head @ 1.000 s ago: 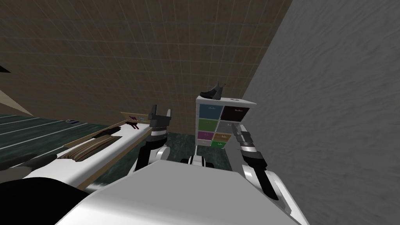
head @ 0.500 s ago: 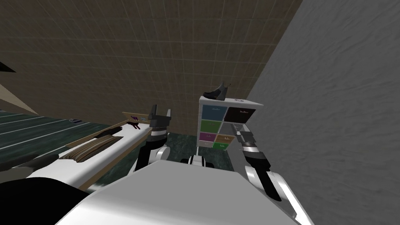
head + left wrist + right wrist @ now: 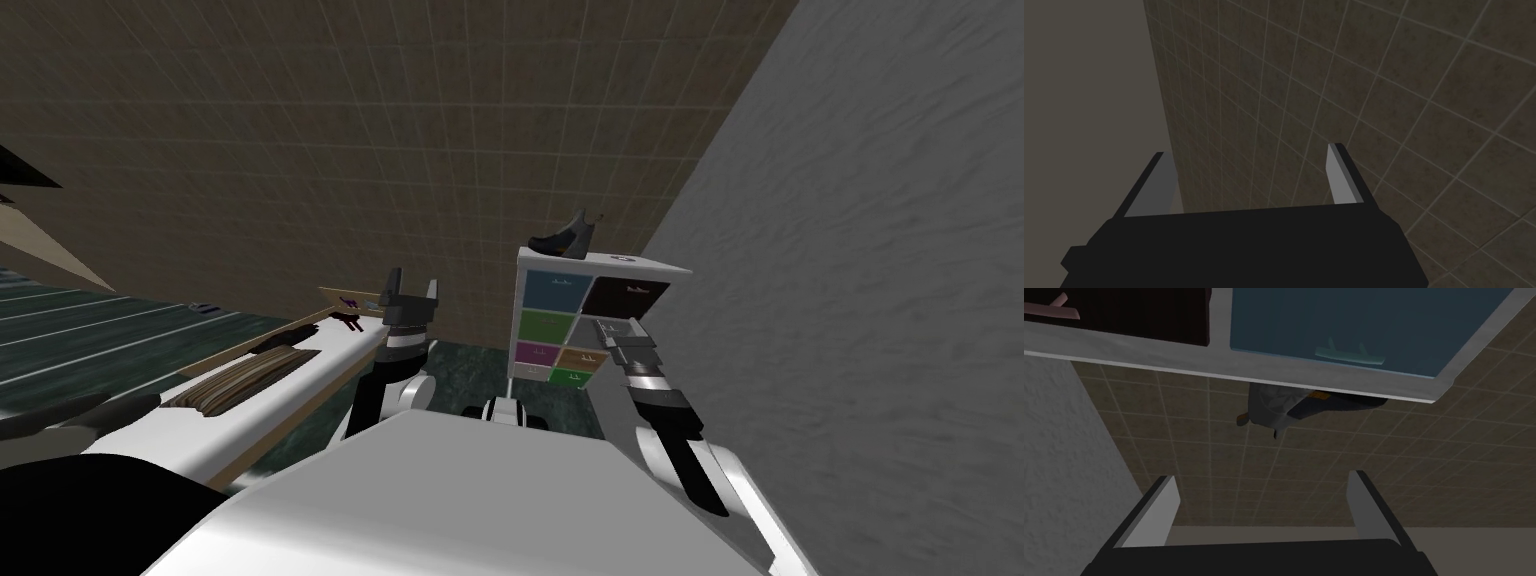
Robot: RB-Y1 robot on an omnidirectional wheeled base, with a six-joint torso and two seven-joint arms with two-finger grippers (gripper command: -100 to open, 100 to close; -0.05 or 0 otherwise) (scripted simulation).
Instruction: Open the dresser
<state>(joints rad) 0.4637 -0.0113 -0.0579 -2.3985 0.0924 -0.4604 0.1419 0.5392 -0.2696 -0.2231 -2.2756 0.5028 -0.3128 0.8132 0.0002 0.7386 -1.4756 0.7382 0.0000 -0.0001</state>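
Since a second before, my own view had swung slightly, so the dresser point(image 3: 552, 312) sat further right in the head view, right of centre, where the tiled wall point(image 3: 400, 150) met the grey wall point(image 3: 850, 300). It was white, with coloured drawer fronts in two columns, and a dark boot point(image 3: 562, 238) stood on its top. My right pincer point(image 3: 608, 330) was raised just before the grey drawer point(image 3: 583, 328) in the right column, under the dark drawer point(image 3: 625, 295); whether it touched I could not tell. Its fingers point(image 3: 1155, 508) stood wide apart with nothing between them, the blue drawer point(image 3: 1344, 318) and its pale handle point(image 3: 1349, 354) beyond their tips. My left pincer point(image 3: 414, 280) was held up left of centre, spread equally wide and empty.
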